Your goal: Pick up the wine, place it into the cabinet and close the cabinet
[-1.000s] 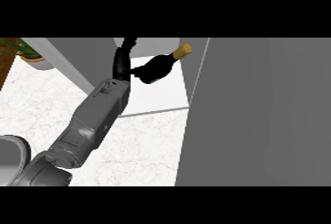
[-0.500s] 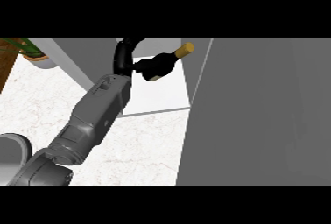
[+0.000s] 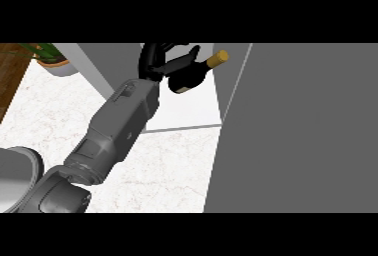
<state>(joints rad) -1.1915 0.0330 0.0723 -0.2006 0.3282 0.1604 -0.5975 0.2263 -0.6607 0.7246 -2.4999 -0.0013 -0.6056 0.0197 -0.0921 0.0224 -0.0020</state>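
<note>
- While the wine (image 3: 190, 75) is carried, its dark body sits inside the cabinet opening, above the pale cabinet shelf (image 3: 188, 112), with the gold-capped neck pointing toward the cabinet door (image 3: 295, 130).
- The left hand (image 3: 164, 59) has its fingers curled round the bottle's body, so the wine is off the counter and not yet set down.
- The grey forearm (image 3: 122, 125) stretches from the lower left corner up to the cabinet opening.
- The cabinet door stands open just right of the bottle and fills the right side of the view.
- Left of the cabinet lie the white counter (image 3: 44, 115) and a potted plant (image 3: 48, 57).
- The right hand is not in sight.
- Judging by this, picking up is done and placing is near; releasing the bottle and closing the door remain.
</note>
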